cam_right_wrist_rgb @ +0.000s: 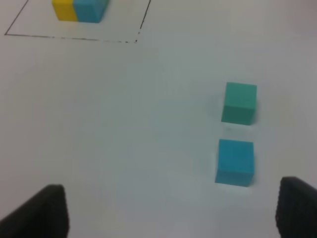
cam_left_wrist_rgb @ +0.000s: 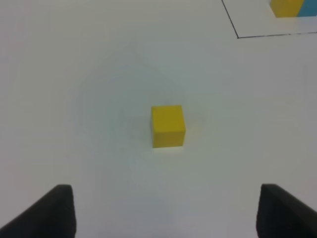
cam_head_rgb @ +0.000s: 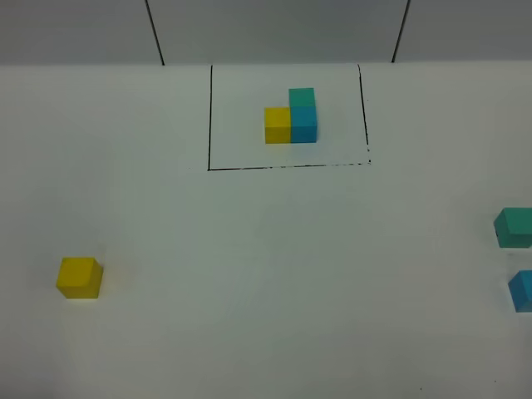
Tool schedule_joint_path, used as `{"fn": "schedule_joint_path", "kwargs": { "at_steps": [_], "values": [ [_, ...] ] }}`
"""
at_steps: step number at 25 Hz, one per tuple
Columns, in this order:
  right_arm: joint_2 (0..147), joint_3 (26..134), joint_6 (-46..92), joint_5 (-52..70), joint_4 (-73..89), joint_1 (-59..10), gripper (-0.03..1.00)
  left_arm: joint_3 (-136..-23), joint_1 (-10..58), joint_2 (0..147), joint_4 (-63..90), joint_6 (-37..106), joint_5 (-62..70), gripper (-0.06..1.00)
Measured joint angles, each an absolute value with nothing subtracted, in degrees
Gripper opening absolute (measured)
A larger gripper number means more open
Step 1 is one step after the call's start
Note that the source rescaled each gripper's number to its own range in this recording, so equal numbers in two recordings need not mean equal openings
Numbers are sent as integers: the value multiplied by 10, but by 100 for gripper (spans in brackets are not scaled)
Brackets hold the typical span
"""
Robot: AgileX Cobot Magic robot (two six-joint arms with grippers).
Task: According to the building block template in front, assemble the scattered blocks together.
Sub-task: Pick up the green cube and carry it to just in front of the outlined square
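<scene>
The template (cam_head_rgb: 293,116) is an L of yellow, blue and teal-green cubes inside a thin black rectangle at the back centre. A loose yellow cube (cam_head_rgb: 80,277) sits at the front left; in the left wrist view (cam_left_wrist_rgb: 168,126) it lies ahead of my open left gripper (cam_left_wrist_rgb: 166,213), apart from it. A loose teal-green cube (cam_head_rgb: 514,227) and a sky blue cube (cam_head_rgb: 522,291) sit at the right edge. In the right wrist view the teal-green cube (cam_right_wrist_rgb: 239,103) and the blue cube (cam_right_wrist_rgb: 235,162) lie ahead of my open right gripper (cam_right_wrist_rgb: 173,213). No arm shows in the exterior high view.
The white table (cam_head_rgb: 266,274) carries the black drawn frame (cam_head_rgb: 209,125). Two dark lines run up the grey wall behind it. Parts of the template show in the left wrist view (cam_left_wrist_rgb: 292,7) and the right wrist view (cam_right_wrist_rgb: 79,10).
</scene>
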State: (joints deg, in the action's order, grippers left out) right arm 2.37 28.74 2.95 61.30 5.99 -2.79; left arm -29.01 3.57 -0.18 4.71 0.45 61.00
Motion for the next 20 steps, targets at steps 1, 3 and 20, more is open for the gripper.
{"fn": "schedule_joint_path", "kwargs": {
  "at_steps": [1, 3, 20],
  "values": [
    [24, 287, 29, 613, 60, -28, 70, -290, 36, -2, 47, 4, 610, 62],
    [24, 287, 29, 613, 60, -28, 70, -290, 36, -2, 47, 4, 610, 62],
    [24, 287, 29, 613, 60, -28, 70, -290, 36, -2, 47, 5, 610, 62]
  ]
}}
